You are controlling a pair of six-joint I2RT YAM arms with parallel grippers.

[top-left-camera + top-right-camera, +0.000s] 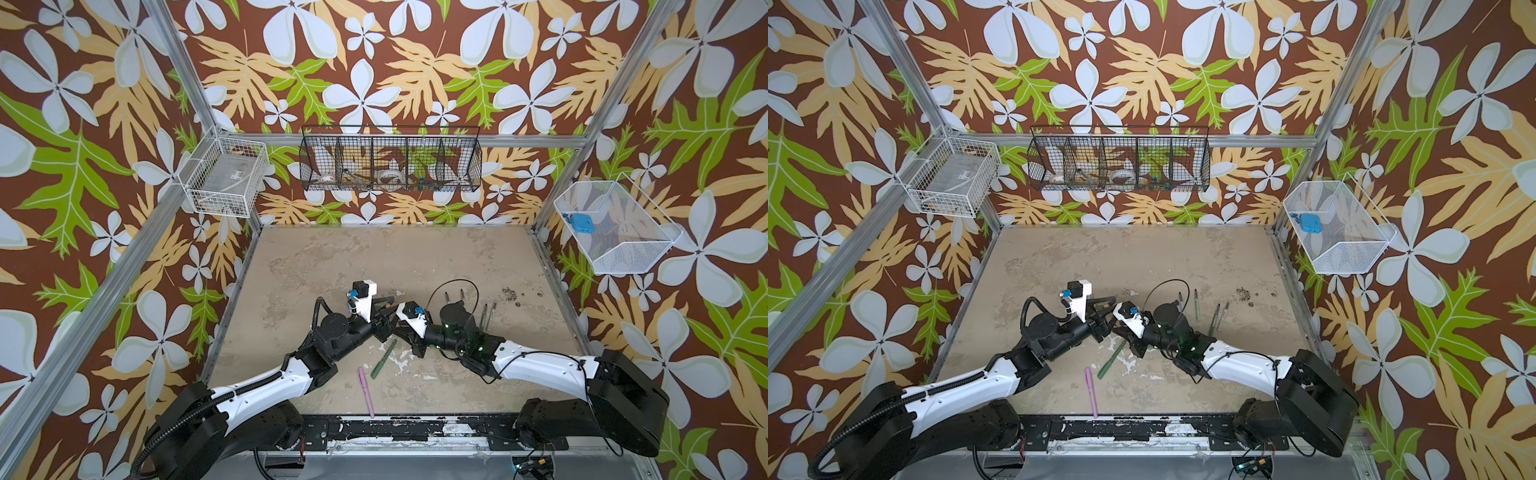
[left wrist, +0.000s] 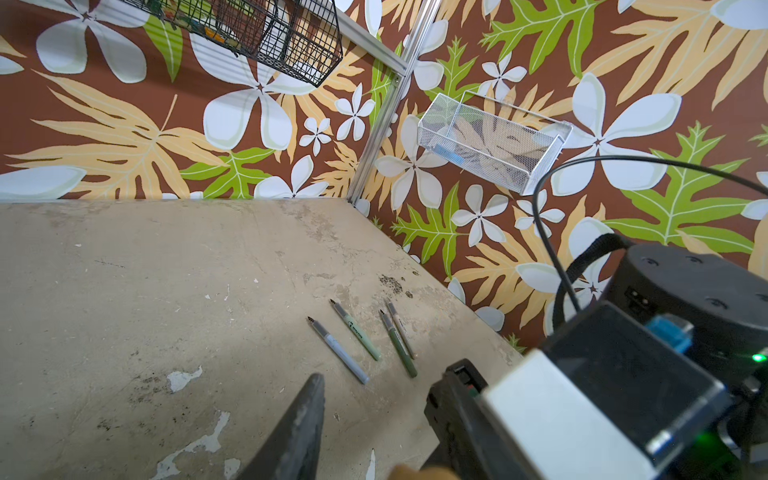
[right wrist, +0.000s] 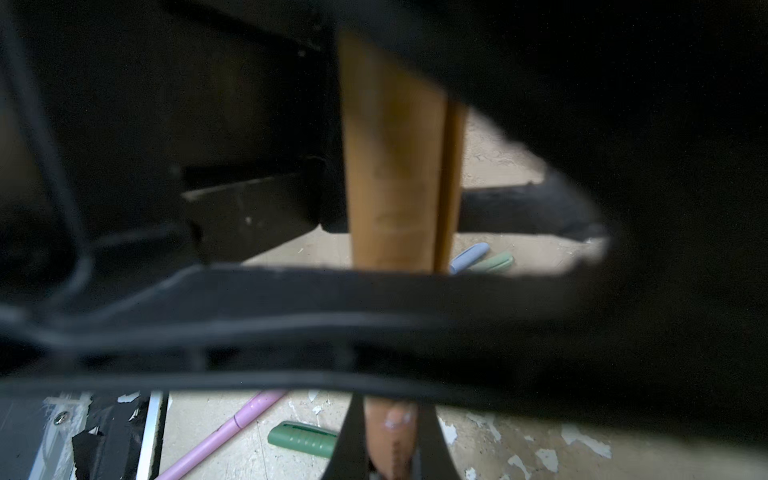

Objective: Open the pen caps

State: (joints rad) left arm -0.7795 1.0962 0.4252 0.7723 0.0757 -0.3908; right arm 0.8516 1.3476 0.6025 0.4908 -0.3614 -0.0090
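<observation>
1. Top views show the black wire basket (image 1: 390, 129) on the back wall, split into five compartments. A white roll (image 1: 390, 176) sits in the middle one and small coloured bits (image 1: 422, 183) in the next one to the right; the rest is too small to name.
2. Left of that basket hangs a white wire basket (image 1: 195, 195) holding a clear box (image 1: 226, 176). Right of it, a white mesh basket (image 1: 623, 259) holds a blue object (image 1: 579, 222).
3. The brown pen (image 3: 390, 451) is held above the desk (image 1: 374, 257), well in front of the black wire basket and about level with its middle.
4. The right pincer (image 3: 388, 415) is clenched on the pen's body. The pen's long axis runs away from it, with the brown cap (image 3: 390, 166) and its clip pointing toward the black wire basket.
5. The left pincer (image 1: 386, 305) has a finger on each side of the brown cap. Whether they press on it cannot be told, and a dark band hides where cap meets body.
6. A light blue cap (image 3: 469, 257) and a green cap (image 3: 494, 262) lie side by side on the desk, on the basket side of the brown cap.
7. Four uncapped pens (image 2: 357, 332) lie roughly parallel toward the basket's right end, dark tips pointing at it.
8. A capped green pen (image 1: 384, 357) lies slanted, farther from the basket than the brown pen. A capped pink pen (image 1: 365, 390) lies farther off, its thicker end toward the basket.
</observation>
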